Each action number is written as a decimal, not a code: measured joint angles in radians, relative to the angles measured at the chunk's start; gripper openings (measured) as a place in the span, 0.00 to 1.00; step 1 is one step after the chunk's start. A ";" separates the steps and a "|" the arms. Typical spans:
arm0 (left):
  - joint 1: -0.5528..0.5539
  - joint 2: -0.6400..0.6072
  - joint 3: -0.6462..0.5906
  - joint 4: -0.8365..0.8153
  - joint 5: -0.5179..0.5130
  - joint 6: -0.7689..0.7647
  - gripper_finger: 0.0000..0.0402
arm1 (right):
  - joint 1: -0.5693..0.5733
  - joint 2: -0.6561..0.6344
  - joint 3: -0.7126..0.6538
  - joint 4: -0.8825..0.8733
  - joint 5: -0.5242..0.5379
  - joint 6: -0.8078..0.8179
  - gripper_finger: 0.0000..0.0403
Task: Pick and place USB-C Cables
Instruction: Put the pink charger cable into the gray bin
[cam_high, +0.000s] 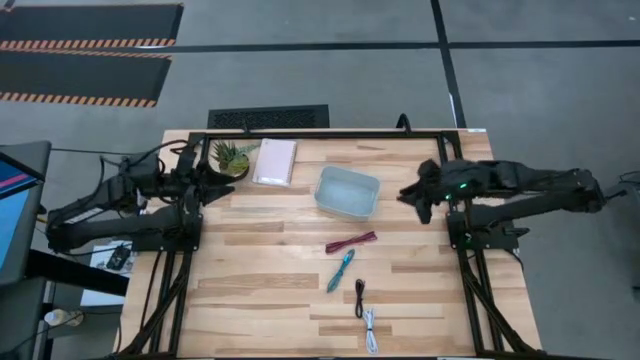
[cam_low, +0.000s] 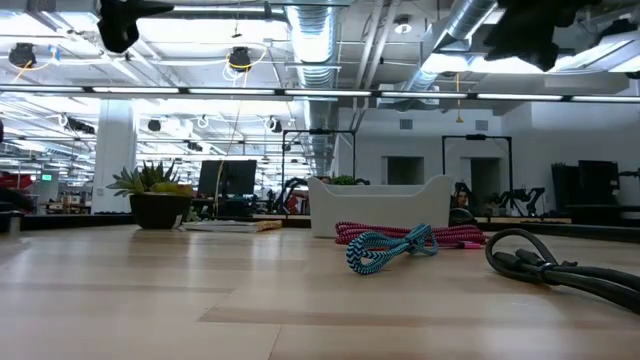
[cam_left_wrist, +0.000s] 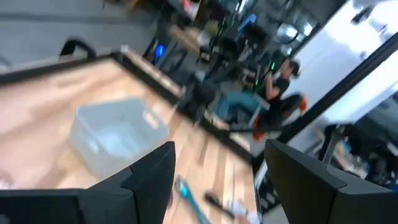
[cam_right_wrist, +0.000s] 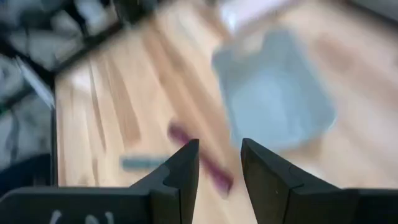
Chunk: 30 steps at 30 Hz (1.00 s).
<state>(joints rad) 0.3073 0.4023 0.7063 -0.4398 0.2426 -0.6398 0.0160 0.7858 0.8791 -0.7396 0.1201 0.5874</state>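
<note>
Four cable bundles lie on the wooden table, none touched. The maroon-pink cable (cam_high: 351, 242) lies nearest the clear tray (cam_high: 347, 192). Toward the near edge follow the teal cable (cam_high: 340, 270), the black cable (cam_high: 359, 297) and the white cable (cam_high: 370, 330). In the low view the maroon-pink cable (cam_low: 400, 233) lies behind the teal cable (cam_low: 385, 250), with the black cable (cam_low: 550, 265) to the right. My left gripper (cam_high: 215, 187) hovers open beside the plant, left of the tray. My right gripper (cam_high: 413, 197) hovers open right of the tray. Both are off the table.
A small green plant in a dark pot (cam_high: 230, 158) and a pale pink notebook (cam_high: 275, 161) sit near the far edge, left of the tray. The black frame rails (cam_high: 320, 136) run along the table's edges. Bare wood (cam_high: 250, 290) lies left of the cables.
</note>
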 joint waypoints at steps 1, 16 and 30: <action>0.000 0.010 0.014 -0.025 0.017 0.000 0.60 | 0.029 0.034 0.010 -0.023 -0.014 0.027 0.36; 0.000 0.030 0.027 -0.138 0.076 0.054 0.60 | 0.416 0.521 0.014 0.138 0.020 0.075 0.37; 0.000 0.030 0.027 -0.138 0.001 0.077 0.60 | 0.278 0.747 0.014 0.242 0.011 -0.214 0.65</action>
<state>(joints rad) 0.3069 0.4324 0.7334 -0.5777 0.2432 -0.5626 0.2945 1.5328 0.8932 -0.4981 0.1310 0.3736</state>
